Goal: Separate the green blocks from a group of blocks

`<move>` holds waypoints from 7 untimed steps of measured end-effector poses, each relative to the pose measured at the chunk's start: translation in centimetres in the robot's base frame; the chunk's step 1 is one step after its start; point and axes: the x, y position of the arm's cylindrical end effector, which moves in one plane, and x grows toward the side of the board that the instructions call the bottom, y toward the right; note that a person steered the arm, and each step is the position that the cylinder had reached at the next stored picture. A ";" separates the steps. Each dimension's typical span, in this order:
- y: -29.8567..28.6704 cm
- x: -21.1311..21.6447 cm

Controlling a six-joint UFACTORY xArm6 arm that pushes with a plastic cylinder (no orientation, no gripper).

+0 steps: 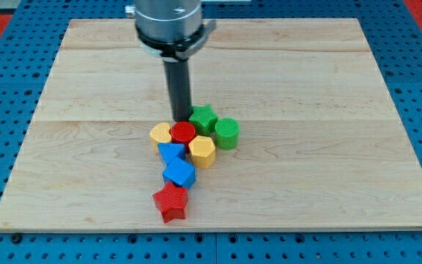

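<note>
Figure: one camera view of a wooden table (86, 73) carrying a tight cluster of blocks near its centre. Your arm has no hand to open or close; it ends in a dark rod, and my tip (179, 119) stands at the cluster's upper edge, just above the red cylinder (183, 133) and just left of the green star (203, 116), apparently touching or nearly touching both.

The two green pieces sit at the cluster's upper right. The green star lies toward the view's top; the green cylinder (226, 133) lies just to its lower right, beside the yellow hexagonal block (202, 151). To the left is a yellow block (160, 133) of uncertain shape. Below run a blue block (171, 153), a blue cube (179, 174) and a red star (171, 202), strung toward the view's bottom.

Handling, as judged: these look like small, rigid, light plastic pieces that should slide readily on smooth wood. You cannot grip them; push on a flat flank, low and through the middle. The star's points may make it rotate off line; the cylinder may roll aside from an off-centre push.

Room: bare table extends widely to the view's right and top, well away from every edge, so pushing rightward seems safest.
</note>
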 end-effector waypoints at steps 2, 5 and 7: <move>5.7 3.7; 15.7 10.6; 7.6 3.9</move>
